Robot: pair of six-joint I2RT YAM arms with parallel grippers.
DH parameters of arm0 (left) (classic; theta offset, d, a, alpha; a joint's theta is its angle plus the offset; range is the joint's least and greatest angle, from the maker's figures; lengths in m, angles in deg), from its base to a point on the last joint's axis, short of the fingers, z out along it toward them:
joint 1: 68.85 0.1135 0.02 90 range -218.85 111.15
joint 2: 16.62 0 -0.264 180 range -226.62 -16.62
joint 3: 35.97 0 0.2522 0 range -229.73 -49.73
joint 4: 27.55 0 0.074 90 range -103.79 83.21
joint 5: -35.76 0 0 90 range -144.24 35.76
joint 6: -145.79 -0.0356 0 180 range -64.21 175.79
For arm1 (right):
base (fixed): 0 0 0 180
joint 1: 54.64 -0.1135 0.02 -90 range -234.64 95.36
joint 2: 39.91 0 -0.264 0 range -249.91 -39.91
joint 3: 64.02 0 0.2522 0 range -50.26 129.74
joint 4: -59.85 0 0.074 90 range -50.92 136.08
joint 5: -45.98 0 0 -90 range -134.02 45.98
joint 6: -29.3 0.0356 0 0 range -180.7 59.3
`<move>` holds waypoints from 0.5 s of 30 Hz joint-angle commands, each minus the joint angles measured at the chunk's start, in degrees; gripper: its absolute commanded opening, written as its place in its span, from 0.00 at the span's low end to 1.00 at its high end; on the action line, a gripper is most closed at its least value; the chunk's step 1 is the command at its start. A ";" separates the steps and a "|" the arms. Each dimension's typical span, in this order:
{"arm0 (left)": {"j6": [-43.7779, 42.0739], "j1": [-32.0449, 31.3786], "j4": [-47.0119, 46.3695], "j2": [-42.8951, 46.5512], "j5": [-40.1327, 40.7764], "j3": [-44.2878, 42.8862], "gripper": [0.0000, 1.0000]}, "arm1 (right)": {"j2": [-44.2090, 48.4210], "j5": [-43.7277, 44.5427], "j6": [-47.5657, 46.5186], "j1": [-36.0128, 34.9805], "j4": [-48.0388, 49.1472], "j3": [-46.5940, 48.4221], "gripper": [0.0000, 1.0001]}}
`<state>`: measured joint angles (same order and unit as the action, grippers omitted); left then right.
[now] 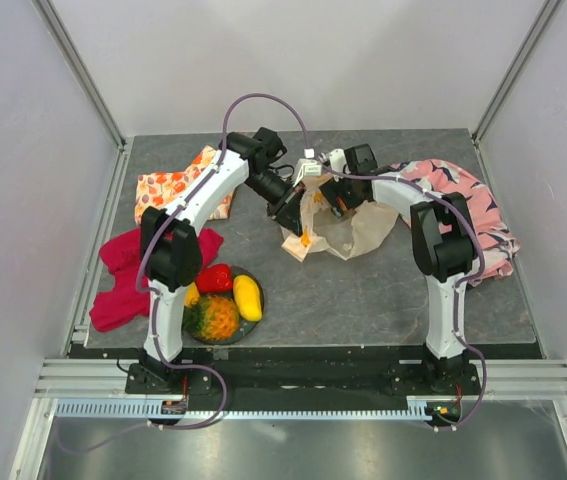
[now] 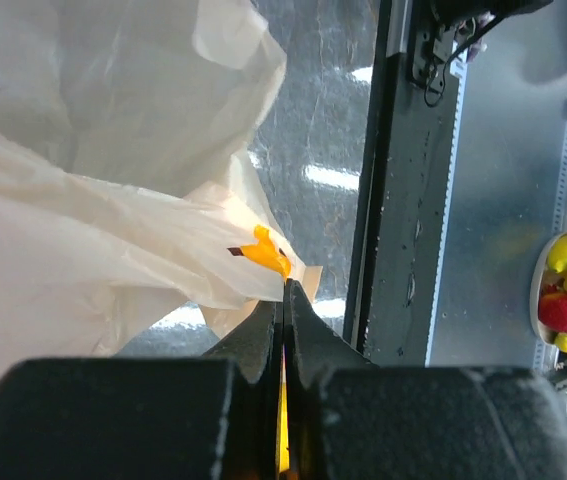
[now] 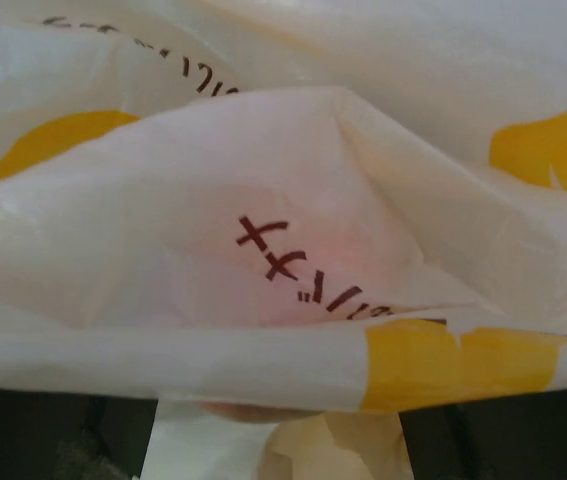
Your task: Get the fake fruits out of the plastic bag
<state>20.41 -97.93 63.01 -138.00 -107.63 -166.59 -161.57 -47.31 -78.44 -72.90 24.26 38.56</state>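
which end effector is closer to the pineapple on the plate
Left. The left end effector, shut on the plastic bag, sits beyond and right of the pineapple; the right end effector is farther right, open against the bag.

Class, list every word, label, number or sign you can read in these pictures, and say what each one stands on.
Nothing can be read outright.
Plastic bag: two lines of dark brown script, seen skewed through the crinkled film; not legible.
Top view: no legible text anywhere.
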 commanded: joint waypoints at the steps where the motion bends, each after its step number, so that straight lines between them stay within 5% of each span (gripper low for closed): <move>1: 2.24 0.08 2.93 0.27 -4.71 -2.68 0.02 | -1.73 -0.04 -1.16 0.60 2.22 5.93 0.77; 6: 6.36 0.34 -1.46 1.76 -4.53 -0.74 0.02 | 5.55 -5.48 -1.08 1.38 2.23 2.34 0.62; 15: 16.03 3.93 -8.84 -3.15 1.70 -9.26 0.02 | 22.43 -38.24 -4.37 6.48 -13.23 -6.72 0.68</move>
<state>29.88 -96.48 59.82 -139.29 -108.57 -170.72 -145.16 -68.07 -78.38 -67.59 18.51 34.12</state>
